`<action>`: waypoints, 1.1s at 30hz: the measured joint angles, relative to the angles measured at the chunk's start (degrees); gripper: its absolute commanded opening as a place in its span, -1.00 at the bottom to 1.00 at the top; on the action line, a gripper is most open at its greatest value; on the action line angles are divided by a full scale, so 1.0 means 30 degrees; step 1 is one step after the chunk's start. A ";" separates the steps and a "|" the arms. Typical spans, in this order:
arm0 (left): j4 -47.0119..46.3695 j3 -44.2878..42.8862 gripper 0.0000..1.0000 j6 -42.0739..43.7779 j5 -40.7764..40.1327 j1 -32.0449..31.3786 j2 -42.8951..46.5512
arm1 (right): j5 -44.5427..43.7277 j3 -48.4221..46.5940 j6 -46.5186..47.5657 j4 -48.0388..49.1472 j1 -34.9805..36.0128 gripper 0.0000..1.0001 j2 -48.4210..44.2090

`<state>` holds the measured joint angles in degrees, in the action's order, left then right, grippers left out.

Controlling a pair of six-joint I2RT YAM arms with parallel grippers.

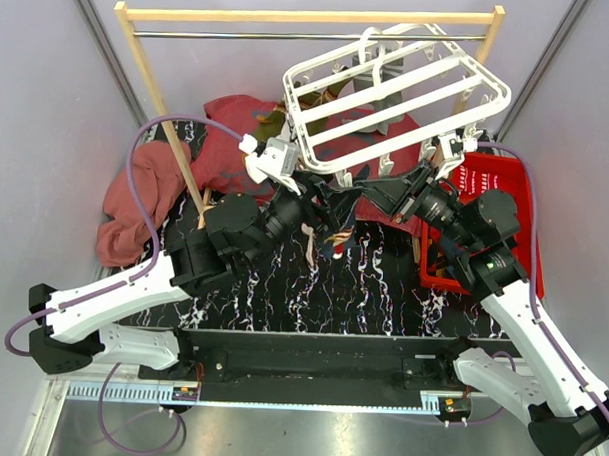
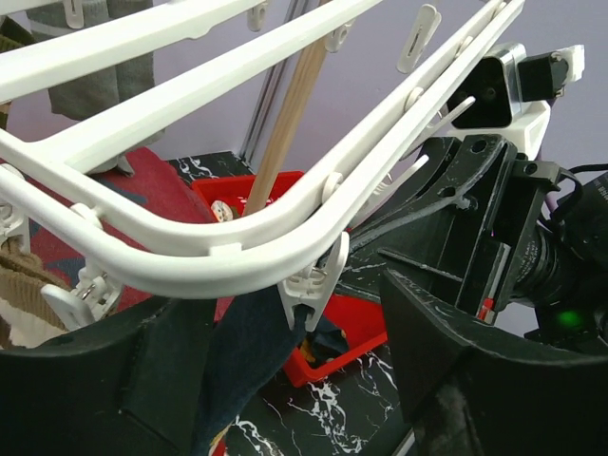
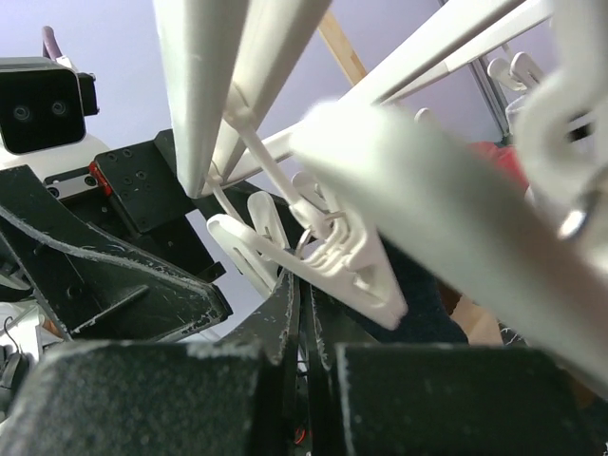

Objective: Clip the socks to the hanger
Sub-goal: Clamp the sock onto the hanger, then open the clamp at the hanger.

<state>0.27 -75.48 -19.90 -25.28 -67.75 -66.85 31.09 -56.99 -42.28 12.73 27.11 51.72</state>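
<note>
Top view: the hanger [image 1: 394, 96] hangs tilted off the wooden rail [image 1: 312, 16]. Left wrist: left claw [image 2: 294, 328] gaping wide, navy sock [image 2: 242, 361] dangling from a clip [image 2: 309, 285] between its fingers, ungripped. Right wrist: right claw [image 3: 306, 294] pinched nearly closed just under a clip, can't tell if anything's in it.

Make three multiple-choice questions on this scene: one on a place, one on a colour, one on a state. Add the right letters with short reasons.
1. Where on the table is the red basket? A) right side B) left side C) near middle
2. Which colour is the sock in the clip? A) white B) yellow C) navy
3. How is the hanger? A) flat on the table B) hanging tilted at the rail C) in the basket
1 A, at its right edge. 2 C, dark blue cloth. 3 B, hook at the rail.
</note>
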 measured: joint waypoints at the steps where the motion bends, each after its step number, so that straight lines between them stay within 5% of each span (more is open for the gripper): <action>1: 0.0000 0.0000 0.37 0.0007 -0.0007 0.0000 0.0000 | 0.0007 0.0000 -0.0015 0.0007 0.0000 -0.73 0.0022; 8: 0.0007 0.0000 0.25 0.0248 -0.0736 0.0051 0.0000 | -0.0036 0.0029 0.0495 -0.0211 0.0000 -0.10 -0.0044; 12: 0.0015 0.0000 0.21 0.0364 -0.1093 0.0415 -0.0007 | -0.0335 0.0627 0.1719 -0.0933 0.0000 0.08 -0.0882; 20: 0.0102 0.0000 0.19 0.0357 -0.1384 0.1362 -0.0007 | -0.2273 0.2499 0.4146 -0.2455 0.0022 0.12 -0.2878; 33: 0.0444 0.0000 0.18 0.0372 -0.1821 0.1741 0.0000 | -0.3002 0.3555 0.5683 0.0998 0.0015 0.19 -0.1836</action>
<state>1.61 -75.48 -18.79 -30.74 -62.52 -66.85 22.09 -46.33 -25.23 15.73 27.16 46.22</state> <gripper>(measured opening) 0.597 0.591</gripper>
